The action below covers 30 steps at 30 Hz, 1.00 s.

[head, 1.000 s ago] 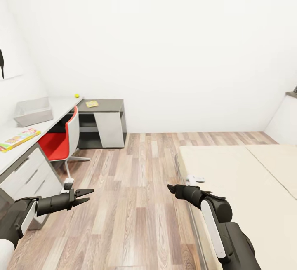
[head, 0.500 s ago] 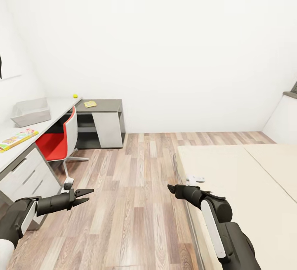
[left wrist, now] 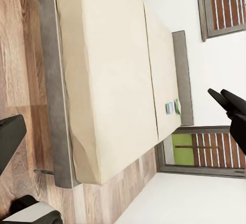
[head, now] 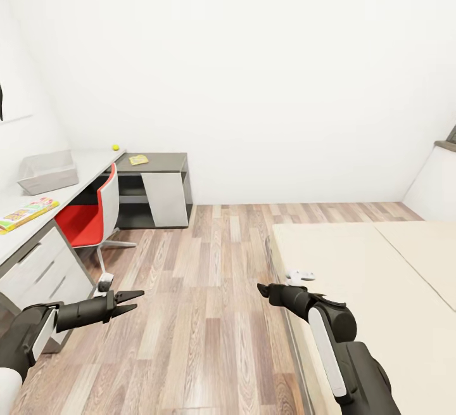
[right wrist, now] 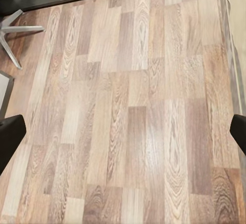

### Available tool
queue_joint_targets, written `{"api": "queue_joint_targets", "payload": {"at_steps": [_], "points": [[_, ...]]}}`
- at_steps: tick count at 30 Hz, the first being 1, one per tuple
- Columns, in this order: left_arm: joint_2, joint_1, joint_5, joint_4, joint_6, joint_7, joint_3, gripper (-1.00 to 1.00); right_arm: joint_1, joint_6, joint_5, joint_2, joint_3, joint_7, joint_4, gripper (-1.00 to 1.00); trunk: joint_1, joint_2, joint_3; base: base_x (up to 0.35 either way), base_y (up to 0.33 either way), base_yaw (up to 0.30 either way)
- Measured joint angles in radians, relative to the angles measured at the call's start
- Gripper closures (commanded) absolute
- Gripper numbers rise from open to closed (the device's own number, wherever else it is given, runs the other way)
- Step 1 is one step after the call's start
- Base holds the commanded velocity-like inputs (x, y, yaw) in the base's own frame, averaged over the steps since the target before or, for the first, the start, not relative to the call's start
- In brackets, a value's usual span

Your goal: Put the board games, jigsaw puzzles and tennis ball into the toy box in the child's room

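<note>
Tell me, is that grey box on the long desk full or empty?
Cannot tell. The head view shows the grey box from the side on the desk; its walls hide the inside, and nothing sticks out above its rim.

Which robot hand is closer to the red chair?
Left. The left gripper hangs over the floor just in front of the red chair; the right gripper is farther off, beside the bed.

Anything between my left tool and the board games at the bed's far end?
Nothing visible. The left wrist view shows bare beige mattress leading to the two small flat board games beside the grey headboard; left tool hangs open over wooden floor.
</note>
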Motion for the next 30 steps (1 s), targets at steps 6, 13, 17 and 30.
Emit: {"api": "queue_joint_targets", "payload": {"at_steps": [6,13,17,30], "points": [[0.000,0.000,0.000,0.000,0.000,0.000,0.000,-1.00,0.000,0.000,0.000,0.000,0.000,0.000,0.000,-1.00,0.000,0.000,0.000,-0.005,0.000,0.000],[0.000,0.000,0.000,0.000,0.000,0.000,0.000,-1.00,0.000,-0.001,0.000,0.000,0.000,0.000,0.000,-1.00,0.000,0.000,0.000,0.000,0.000,0.000],[-0.001,0.000,0.000,0.000,-0.001,0.000,0.000,-1.00,0.000,-0.001,0.000,0.000,0.000,0.000,0.000,-1.00,0.000,0.000,0.000,0.000,0.000,0.000],[-0.002,0.000,0.000,0.000,-0.001,0.000,0.000,-1.00,0.000,-0.001,0.000,0.000,0.000,0.000,0.000,-1.00,0.000,0.000,0.000,0.000,-0.024,0.000]]}}
